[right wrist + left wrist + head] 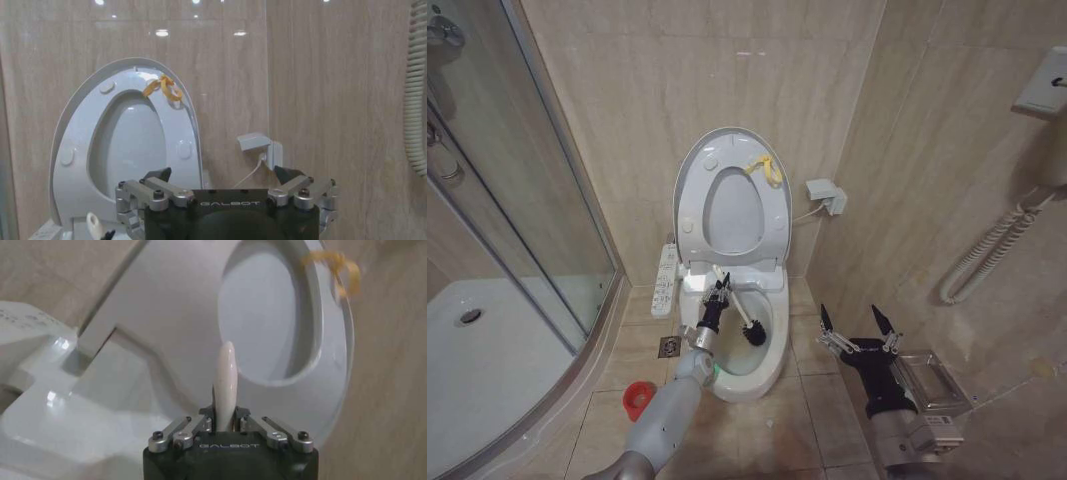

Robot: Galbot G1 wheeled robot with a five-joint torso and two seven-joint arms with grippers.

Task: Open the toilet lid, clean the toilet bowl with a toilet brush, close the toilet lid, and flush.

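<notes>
We see the toilet lid point(730, 190) standing fully upright against the beige tiled wall, a glossy white oval with the ring-shaped seat point(732, 240) raised flat against it, so the seat's oval opening shows the lid's inner face. A small yellow loop tag point(767, 170) hangs at the lid's top edge, slightly to the right. In the right wrist view the same lid point(87, 150) rises tall beside a small white wall box point(257, 145) with a thin cord.

Below it sits the toilet bowl point(772, 370), white ceramic and open. The toilet brush point(739, 315) lies slanted across its opening: the round black bristle head is down inside the bowl toward the right, and the thin white handle runs up and left toward the hinge. Whether the bristles touch the ceramic we cannot tell.

Our left gripper point(716, 300) is over the bowl's left rim, its fingers closed tight around the brush handle; the left wrist view shows the pale handle point(225, 385) pinched between them and pointing up toward the raised seat.

Our right gripper point(858, 330) hangs to the right of the toilet, well apart from it, its fingers spread wide and holding nothing.

On the floor left of the bowl stands a short red holder point(637, 400), and a white control strip point(665, 280) is beside the toilet's left side
</notes>
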